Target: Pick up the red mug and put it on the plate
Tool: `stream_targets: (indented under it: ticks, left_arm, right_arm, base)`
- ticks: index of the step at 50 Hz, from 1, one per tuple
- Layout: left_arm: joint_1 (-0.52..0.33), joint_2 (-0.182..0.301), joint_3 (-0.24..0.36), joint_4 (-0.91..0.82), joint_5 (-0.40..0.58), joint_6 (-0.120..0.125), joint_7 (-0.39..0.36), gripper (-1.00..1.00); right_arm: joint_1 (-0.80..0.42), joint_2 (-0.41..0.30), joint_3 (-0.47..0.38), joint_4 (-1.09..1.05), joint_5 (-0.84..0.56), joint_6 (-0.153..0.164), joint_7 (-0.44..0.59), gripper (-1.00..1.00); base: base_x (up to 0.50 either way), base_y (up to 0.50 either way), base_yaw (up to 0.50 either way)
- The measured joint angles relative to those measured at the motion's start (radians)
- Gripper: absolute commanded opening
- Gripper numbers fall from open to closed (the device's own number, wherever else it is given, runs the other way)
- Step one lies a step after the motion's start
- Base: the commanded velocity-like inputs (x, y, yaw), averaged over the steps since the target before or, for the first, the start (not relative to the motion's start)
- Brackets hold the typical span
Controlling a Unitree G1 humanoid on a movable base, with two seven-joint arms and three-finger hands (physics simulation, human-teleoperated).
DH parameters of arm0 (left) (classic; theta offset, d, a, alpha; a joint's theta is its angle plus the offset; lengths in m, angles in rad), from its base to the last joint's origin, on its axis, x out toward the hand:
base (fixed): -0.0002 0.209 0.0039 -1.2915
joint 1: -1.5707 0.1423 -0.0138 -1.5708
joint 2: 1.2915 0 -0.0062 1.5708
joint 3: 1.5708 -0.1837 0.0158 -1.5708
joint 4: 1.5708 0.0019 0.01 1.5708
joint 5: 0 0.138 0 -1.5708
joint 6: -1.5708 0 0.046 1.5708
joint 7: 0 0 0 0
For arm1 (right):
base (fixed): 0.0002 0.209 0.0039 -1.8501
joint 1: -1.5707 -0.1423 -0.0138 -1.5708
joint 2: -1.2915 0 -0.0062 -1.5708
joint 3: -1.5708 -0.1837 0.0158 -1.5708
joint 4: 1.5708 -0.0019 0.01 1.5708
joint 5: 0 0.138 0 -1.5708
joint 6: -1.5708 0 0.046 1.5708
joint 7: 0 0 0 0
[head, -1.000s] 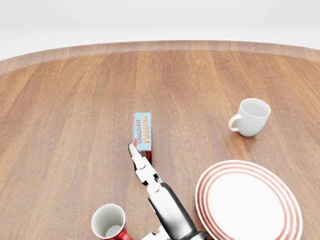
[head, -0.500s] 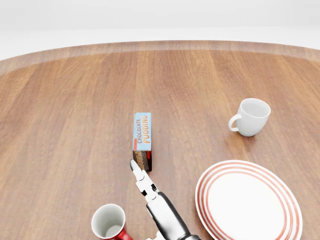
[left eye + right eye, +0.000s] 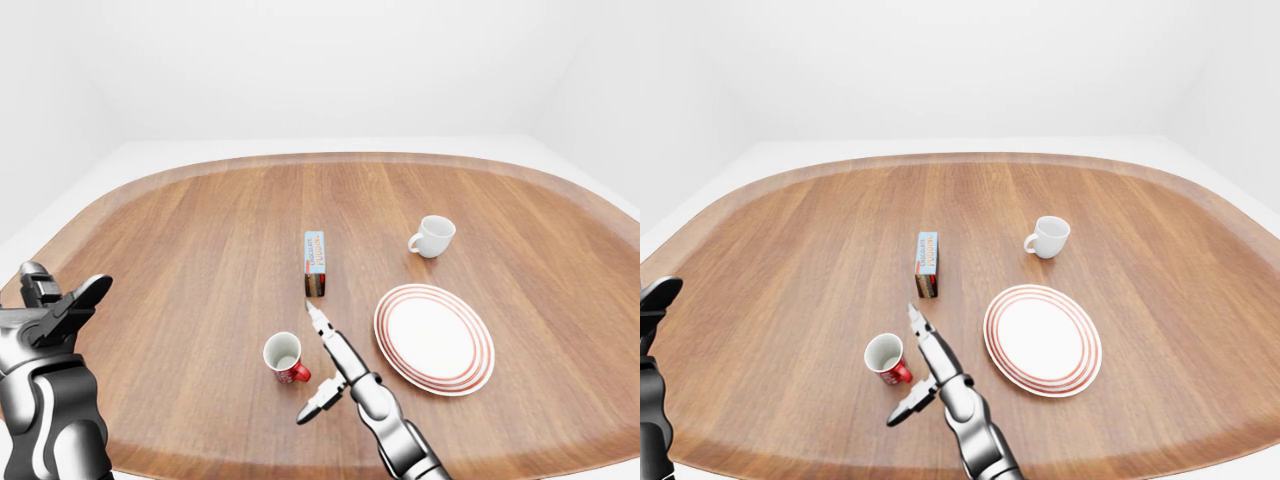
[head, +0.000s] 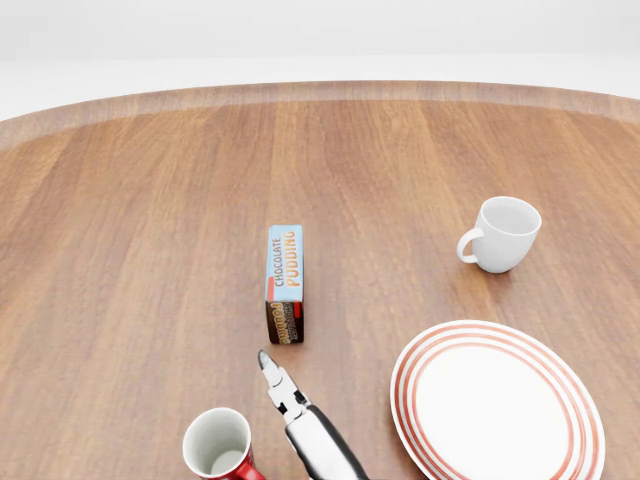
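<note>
Red mug (image 3: pixel 284 357): upright on the bench (image 3: pixel 180 250), ungrasped, well left of the plate (image 3: pixel 434 338). Plate: bare; placement not done.
Right hand (image 3: pixel 322 365): fingers spread wide, holding nothing, just right of the mug; contact apparently none, though hard to judge.
Left hand (image 3: pixel 55 305): raised at the left edge, seemingly open, idle.
Remaining: grasp, lift, carry, set down.

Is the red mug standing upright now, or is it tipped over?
Upright. The red mug rests on its base on the table, its round open mouth facing up, and the inside looks empty.
</note>
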Motion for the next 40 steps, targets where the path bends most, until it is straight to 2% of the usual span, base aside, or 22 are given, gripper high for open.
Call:
stream_targets:
  ticks: [29,40]
  left_arm:
    - [-0.001,0.001,0.001,0.002,-0.003,0.000,0.000,1.00]
    - [-0.002,0.002,0.000,0.003,-0.003,0.000,0.000,1.00]
  right_arm:
    - [-0.172,0.088,-0.042,0.221,-0.092,0.000,-0.005,1.00]
    - [-0.271,0.118,-0.080,0.380,-0.102,0.000,-0.032,1.00]
  base:
    - [0.00,0.00,0.00]
    - [0.00,0.00,0.00]
